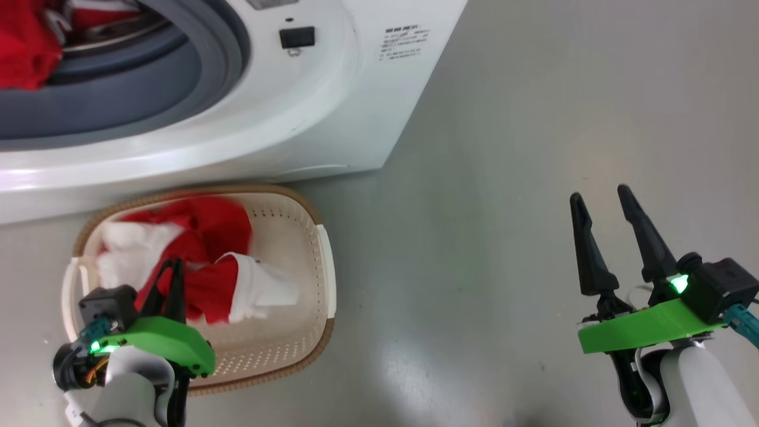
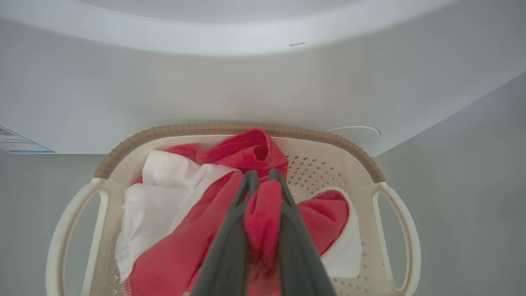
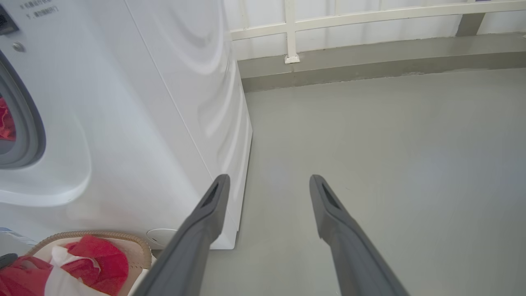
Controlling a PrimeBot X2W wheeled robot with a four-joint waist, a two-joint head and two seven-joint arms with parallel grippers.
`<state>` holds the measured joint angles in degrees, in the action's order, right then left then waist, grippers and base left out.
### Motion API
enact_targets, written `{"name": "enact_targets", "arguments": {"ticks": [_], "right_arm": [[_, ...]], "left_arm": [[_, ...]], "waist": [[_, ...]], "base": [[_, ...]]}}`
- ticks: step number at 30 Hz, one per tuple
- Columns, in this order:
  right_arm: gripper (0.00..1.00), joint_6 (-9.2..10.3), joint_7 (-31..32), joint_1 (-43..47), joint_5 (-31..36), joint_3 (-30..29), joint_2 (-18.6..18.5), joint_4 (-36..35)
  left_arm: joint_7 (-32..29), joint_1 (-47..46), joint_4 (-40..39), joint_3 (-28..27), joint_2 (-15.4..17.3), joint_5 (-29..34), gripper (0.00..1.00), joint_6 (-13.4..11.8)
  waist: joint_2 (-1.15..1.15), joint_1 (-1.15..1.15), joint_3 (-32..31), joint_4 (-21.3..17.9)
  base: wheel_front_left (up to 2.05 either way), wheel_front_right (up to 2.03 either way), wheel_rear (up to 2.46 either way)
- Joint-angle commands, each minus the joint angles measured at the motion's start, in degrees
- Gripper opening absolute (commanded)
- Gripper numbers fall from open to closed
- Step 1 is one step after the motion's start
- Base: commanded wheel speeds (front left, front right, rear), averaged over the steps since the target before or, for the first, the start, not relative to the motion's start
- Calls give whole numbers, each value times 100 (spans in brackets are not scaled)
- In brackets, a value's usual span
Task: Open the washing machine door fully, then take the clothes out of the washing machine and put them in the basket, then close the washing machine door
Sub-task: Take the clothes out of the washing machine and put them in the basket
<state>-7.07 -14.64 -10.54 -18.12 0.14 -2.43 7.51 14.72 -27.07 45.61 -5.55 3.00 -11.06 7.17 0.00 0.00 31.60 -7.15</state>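
Observation:
The white washing machine [image 1: 332, 107] stands at the upper left, its grey rubber ring [image 1: 118, 101] exposed; its door is out of view. Red clothes [image 1: 24, 53] lie in the drum mouth. The cream basket [image 1: 296, 198] sits on the floor right in front of the machine, and a red garment with white trim [image 1: 207, 231] hangs down into it. My left gripper [image 1: 173, 264] hovers over the basket, shut on a fold of that red garment [image 2: 263, 213]. Off to the right, my right gripper [image 1: 599, 193] is open above bare floor, nothing between its fingers [image 3: 213, 201].
The basket's far brown rim [image 2: 230, 127] almost touches the machine's front panel [image 2: 246, 82]. Grey floor [image 1: 533, 148] stretches to the right of the machine. A white railing and low kerb [image 3: 370, 53] border the floor beyond the machine's side.

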Motion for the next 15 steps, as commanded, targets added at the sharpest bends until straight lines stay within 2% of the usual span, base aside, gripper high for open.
{"name": "enact_targets", "arguments": {"ticks": [1, 15], "right_arm": [[100, -42, -36, -28, -89, 96, -44, -148], [100, -42, -36, -248, -87, 128, -44, -254]], "left_arm": [[28, -18, -5, -110, 176, 22, 0, 32], [28, -658, 671, -120, 285, -13, 0, 32]], "waist": [[0, 0, 154, -40], [0, 0, 796, -77]], "base": [[0, 0, 0], [0, 0, 0]]}}
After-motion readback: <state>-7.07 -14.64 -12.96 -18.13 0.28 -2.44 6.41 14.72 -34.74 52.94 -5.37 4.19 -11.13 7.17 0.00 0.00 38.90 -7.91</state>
